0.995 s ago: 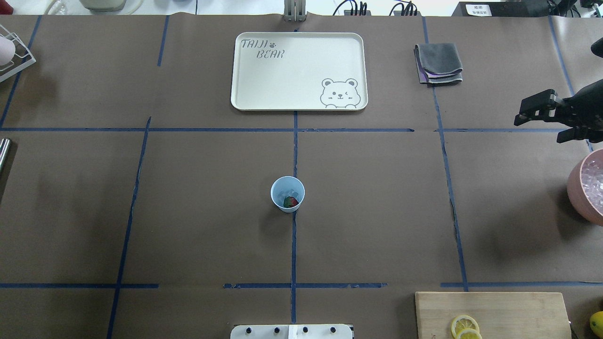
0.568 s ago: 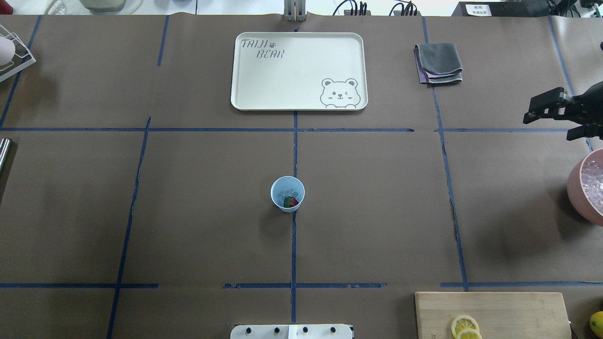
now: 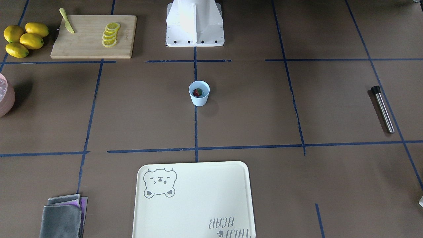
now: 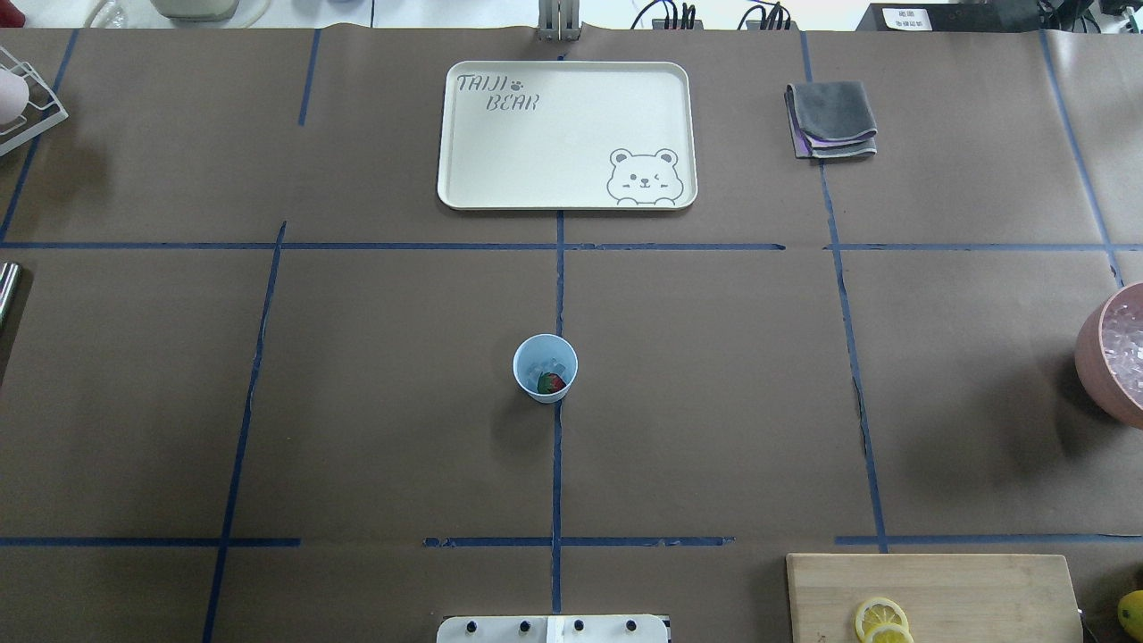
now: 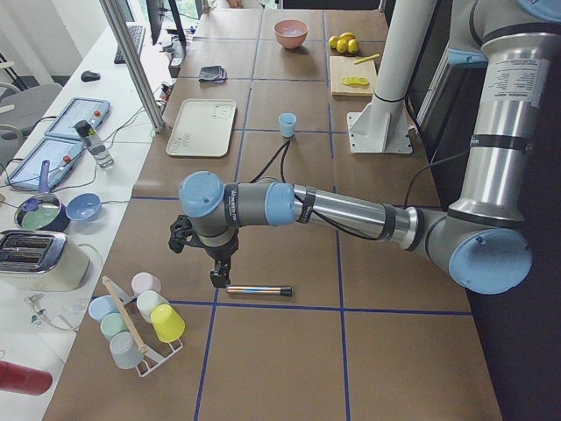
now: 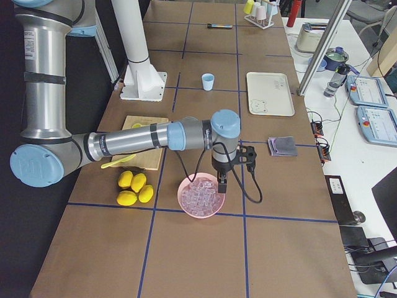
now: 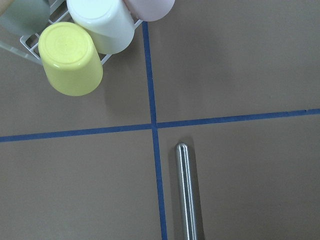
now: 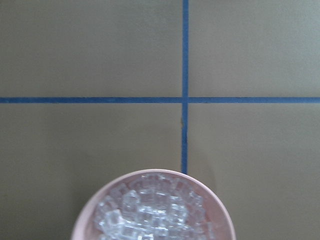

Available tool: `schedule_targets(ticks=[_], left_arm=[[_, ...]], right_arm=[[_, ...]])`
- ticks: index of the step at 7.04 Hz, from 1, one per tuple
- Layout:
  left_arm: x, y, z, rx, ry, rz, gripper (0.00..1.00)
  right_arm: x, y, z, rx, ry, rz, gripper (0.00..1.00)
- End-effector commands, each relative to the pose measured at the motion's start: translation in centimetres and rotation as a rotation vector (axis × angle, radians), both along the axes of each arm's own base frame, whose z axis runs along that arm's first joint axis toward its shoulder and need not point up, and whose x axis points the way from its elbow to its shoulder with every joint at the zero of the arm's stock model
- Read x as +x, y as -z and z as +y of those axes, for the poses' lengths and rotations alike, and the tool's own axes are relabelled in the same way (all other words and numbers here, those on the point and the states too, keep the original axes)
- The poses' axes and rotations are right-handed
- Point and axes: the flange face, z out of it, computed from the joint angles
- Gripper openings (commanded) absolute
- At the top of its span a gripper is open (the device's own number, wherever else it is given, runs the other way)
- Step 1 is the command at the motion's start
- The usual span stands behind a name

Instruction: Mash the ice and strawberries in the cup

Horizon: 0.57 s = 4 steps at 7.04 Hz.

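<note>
The pale-blue cup stands upright at the table's middle; it also shows in the front view. A dark-red strawberry and a few clear ice lumps lie inside it. More ice fills the pink bowl at the right edge. My right gripper hangs over that bowl, and I cannot tell if it is open or shut. My left gripper hangs over a steel rod far left, and I cannot tell its state. The wrist views show no fingers.
A cream bear tray lies at the far middle, with a folded grey cloth to its right. A cutting board with lemon slices is near right. Whole lemons sit beside it. A rack of cups stands far left.
My right gripper has moved right and left the overhead view. The cup and its contents have not moved.
</note>
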Motion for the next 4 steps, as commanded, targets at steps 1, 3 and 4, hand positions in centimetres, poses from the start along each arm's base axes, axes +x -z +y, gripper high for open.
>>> schedule_targets(ticks=[1, 3, 4], left_arm=[[0.0, 0.0, 0.3, -0.007, 0.005, 0.008, 1.00], [0.4, -0.8, 0.9, -0.032, 0.010, 0.066, 1.00], [1.1, -0.8, 1.3, -0.083, 0.044, 0.062, 1.00]], right_arm=[[4.7, -4.4, 1.0, 0.044, 0.043, -0.021, 1.00], [4.9, -3.5, 0.7, 0.056, 0.041, -0.019, 1.00], [4.9, -3.6, 0.7, 0.049, 0.041, -0.020, 1.00]])
